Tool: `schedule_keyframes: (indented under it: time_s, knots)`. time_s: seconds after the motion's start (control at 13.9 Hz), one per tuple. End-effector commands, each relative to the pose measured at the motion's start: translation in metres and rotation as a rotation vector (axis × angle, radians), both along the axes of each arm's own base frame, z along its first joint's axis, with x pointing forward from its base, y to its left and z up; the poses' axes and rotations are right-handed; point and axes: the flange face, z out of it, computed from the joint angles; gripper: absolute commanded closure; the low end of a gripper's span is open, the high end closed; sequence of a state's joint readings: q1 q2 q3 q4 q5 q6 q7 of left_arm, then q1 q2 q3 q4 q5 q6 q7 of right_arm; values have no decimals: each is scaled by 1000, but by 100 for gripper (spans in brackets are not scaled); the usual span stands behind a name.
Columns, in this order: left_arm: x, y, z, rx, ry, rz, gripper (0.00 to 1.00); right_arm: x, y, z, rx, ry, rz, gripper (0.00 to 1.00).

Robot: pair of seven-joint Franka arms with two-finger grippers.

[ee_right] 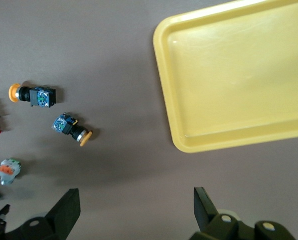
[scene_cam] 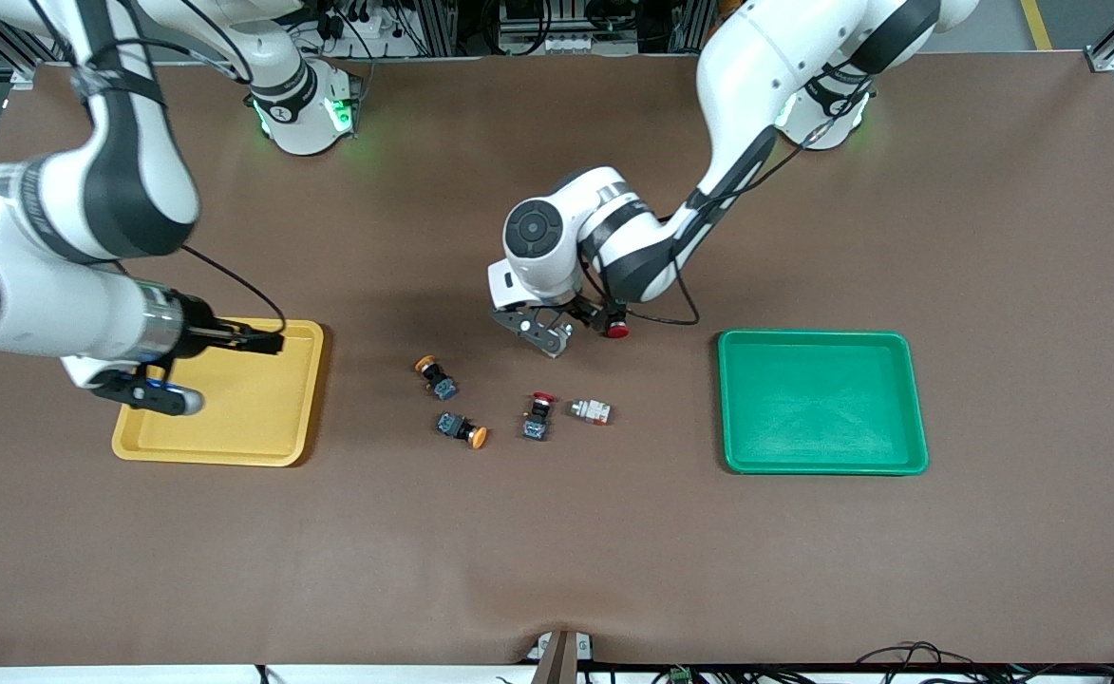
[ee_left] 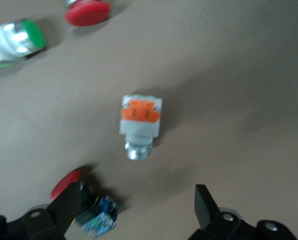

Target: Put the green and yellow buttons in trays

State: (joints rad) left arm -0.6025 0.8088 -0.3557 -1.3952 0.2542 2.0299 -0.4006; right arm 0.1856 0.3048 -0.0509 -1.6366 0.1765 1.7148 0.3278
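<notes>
Right gripper (ee_right: 134, 195): up over the yellow tray (scene_cam: 308, 399), jaws spread wide, nothing between them, moving. Nothing lying in that tray.

Next along, toward the middle of the table (scene_cam: 557, 551): two orange-capped buttons, lying on their sides, one (scene_cam: 436, 377) farther from the front camera, the other (scene_cam: 462, 429) nearer, close but apart.

Then the left gripper (scene_cam: 545, 334), low over the whitish button with the orange block in the middle, jaws wide and holding nothing. Just past it, a red-capped switch (scene_cam: 538, 416) and, just beside that, a green-capped silver button, on its side. In the left wrist view the whitish button (ee_left: 140, 125) sits ahead of the open fingers (ee_left: 68, 200), roughly centred between them. A second red cap (scene_cam: 618, 330) peeping out by the left wrist; the green-capped silver button (ee_left: 18, 40) seen from the left wrist too.

Last, the green tray (scene_cam: 913, 399), toward the left arm's end, nothing in it.

Step in hand, by judgement: first pick, reaching for the whitish button. Next move: lower, straddle the body, close across its flat sides, lift, carry to the green tray.

Room: tight on the red-capped switch's side, so risk of nudging it with one finger; open table on the way to the green tray; only its raised rim to clear.
</notes>
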Motion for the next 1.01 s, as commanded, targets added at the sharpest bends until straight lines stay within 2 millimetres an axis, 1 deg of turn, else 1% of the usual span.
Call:
schedule_keyframes:
  time_s: [0.0,0.07,0.14,0.29,0.36,0.43,0.5,0.58,0.79,0.86,0.94]
  knots:
    - [7,-9,-3,-5,-80,-3,0,-12,22,-33,-1,-8,3,0]
    - [5,-12,-10,-11,-91,-4,0,-16,29,-43,-2,-9,10,0]
    - [5,-12,-17,-3,-103,6,0,-22,42,-56,-6,-7,11,0]
    - [2,-12,-31,23,-109,1,0,-28,69,-65,-22,-27,-32,0]
    - [2,-12,-36,30,-112,-2,0,-28,82,-74,-26,-36,-30,0]
    - [5,-11,-39,25,-123,1,0,-26,89,-78,-23,-59,-23,0]
    - [9,-11,-40,10,-136,10,0,-28,106,-86,-21,-76,-1,0]
    - [11,-11,-43,-2,-146,31,0,-28,117,-91,-18,-95,18,0]
    - [11,-12,-48,-7,-150,53,1,-24,119,-108,-13,-114,68,0]
    - [11,-12,-49,-5,-151,91,23,-23,119,-110,-13,-120,67,0]
    - [10,-12,-53,-1,-147,117,51,-23,120,-112,-14,-119,68,0]
